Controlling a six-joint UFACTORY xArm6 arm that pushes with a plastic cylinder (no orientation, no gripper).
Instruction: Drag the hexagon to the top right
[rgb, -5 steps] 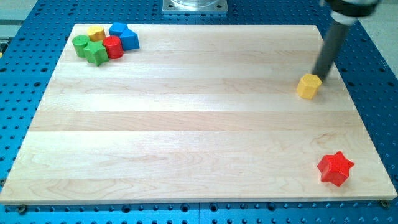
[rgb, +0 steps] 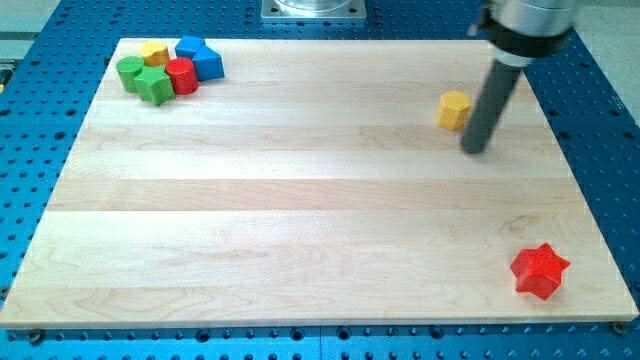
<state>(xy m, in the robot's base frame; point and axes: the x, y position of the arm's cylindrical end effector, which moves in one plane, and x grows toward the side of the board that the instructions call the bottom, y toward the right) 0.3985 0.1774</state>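
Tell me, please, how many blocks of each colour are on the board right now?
Yellow: 2, the hexagon just left of my tip and one in the top-left cluster.
Red: 2, the star and a cylinder.
Green: 2, one and another, both in the cluster.
Blue: 2, one and another, also there.
Total: 8 blocks.
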